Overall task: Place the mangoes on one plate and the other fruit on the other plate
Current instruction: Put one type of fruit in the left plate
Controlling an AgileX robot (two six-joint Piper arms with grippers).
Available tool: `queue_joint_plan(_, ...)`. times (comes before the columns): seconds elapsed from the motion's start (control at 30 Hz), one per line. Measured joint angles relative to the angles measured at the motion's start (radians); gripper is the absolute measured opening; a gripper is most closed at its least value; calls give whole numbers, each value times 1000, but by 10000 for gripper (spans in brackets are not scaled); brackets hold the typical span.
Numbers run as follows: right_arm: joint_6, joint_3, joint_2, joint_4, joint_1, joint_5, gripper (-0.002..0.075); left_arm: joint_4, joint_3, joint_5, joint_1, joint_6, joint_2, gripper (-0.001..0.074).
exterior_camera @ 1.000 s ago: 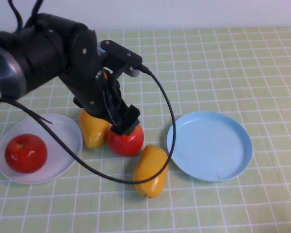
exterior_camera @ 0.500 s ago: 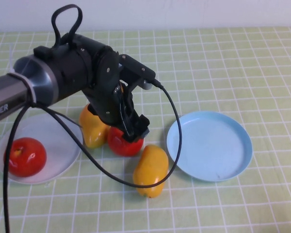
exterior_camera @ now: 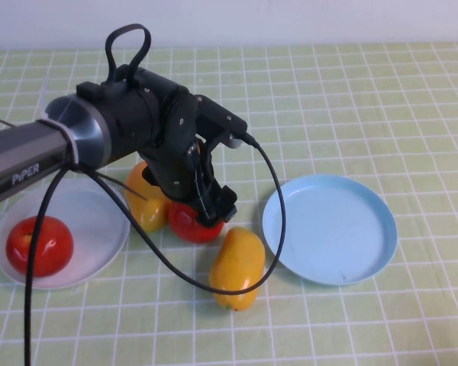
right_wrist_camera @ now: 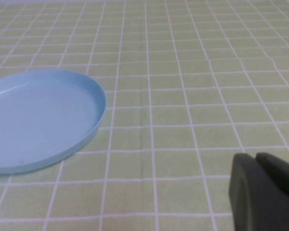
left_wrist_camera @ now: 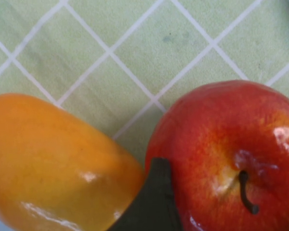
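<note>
One apple (exterior_camera: 40,245) lies on the white plate (exterior_camera: 91,210), and we see the left gripper (exterior_camera: 204,207) has dropped lower w/ spread fingers around the 2nd apple (exterior_camera: 191,226) on the counter betw. the mangoes (exterior_camera: 237,267), so grasp seems near; right gripper (right_wrist_camera: 265,190) pressed together near the blue plate (exterior_camera: 332,229).
</note>
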Motion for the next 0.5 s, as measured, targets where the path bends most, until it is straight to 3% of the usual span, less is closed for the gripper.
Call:
queue_joint_plan(0.17, 0, 0, 0, 0, 0, 0, -15, 3, 0, -2, 0, 0, 3, 592)
queue_joint_plan(0.27, 0, 0, 0, 0, 0, 0, -15, 5, 0, -2, 0, 0, 4, 547)
queue_joint_plan(0.5, 0, 0, 0, 0, 0, 0, -15, 15, -11, 9, -2, 0, 6, 547)
